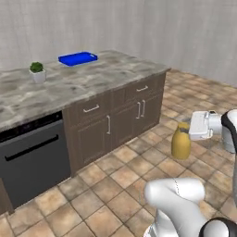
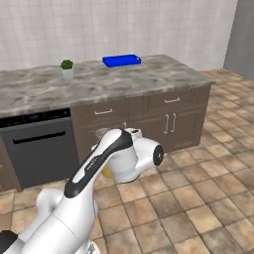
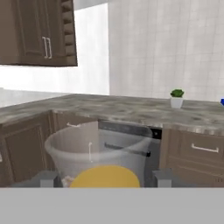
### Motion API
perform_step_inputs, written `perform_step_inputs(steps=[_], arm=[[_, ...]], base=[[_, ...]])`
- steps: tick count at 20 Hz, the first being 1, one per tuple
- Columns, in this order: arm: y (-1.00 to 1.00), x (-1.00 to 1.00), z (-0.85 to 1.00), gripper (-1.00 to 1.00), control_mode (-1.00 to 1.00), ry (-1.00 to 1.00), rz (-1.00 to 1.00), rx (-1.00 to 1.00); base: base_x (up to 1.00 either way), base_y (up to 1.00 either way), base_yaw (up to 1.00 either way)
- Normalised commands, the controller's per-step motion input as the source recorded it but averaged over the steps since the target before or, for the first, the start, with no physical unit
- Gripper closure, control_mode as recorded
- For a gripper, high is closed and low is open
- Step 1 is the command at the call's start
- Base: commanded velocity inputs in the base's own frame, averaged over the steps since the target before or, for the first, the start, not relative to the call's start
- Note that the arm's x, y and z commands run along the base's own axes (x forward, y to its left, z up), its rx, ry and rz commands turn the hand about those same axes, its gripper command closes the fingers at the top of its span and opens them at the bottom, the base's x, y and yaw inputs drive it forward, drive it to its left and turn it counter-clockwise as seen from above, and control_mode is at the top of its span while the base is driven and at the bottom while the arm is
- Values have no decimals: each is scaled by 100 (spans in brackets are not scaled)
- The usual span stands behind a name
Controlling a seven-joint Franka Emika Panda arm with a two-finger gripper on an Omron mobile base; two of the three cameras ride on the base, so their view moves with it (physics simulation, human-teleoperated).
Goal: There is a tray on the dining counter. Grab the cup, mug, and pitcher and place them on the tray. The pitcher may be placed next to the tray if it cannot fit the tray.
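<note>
My hand holds the pitcher by its neck, with the 2 fingers standing wide apart on each side of it. In the hand view the yellow inside of the pitcher sits just between my fingertips, so the grip looks centred. The pitcher hangs below my hand, over the tiled floor, away from the table.

The tray lies well ahead of my hand, on the far part of the table, and a small potted plant stands on the table well apart from it. I judge that the step now is to carry the pitcher to the tray. To do it well, I should keep the pitcher upright, lift it higher than the table edge before I come near, and pass clear of the plant. I should put it down slowly, on the tray or just beside it, and open only when it stands.
</note>
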Motion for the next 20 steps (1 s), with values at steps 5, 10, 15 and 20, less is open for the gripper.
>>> perform_step_inputs(steps=[5, 10, 15, 20], arm=[[0, 0, 0, 100, 100, 0, 0, 0], [0, 0, 0, 100, 100, 0, 0, 0], [0, 0, 0, 100, 100, 0, 0, 0], [0, 0, 0, 100, 100, 0, 0, 0]], base=[[30, -15, -54], [37, -16, -47], [51, -16, -35], [78, -17, -9]])
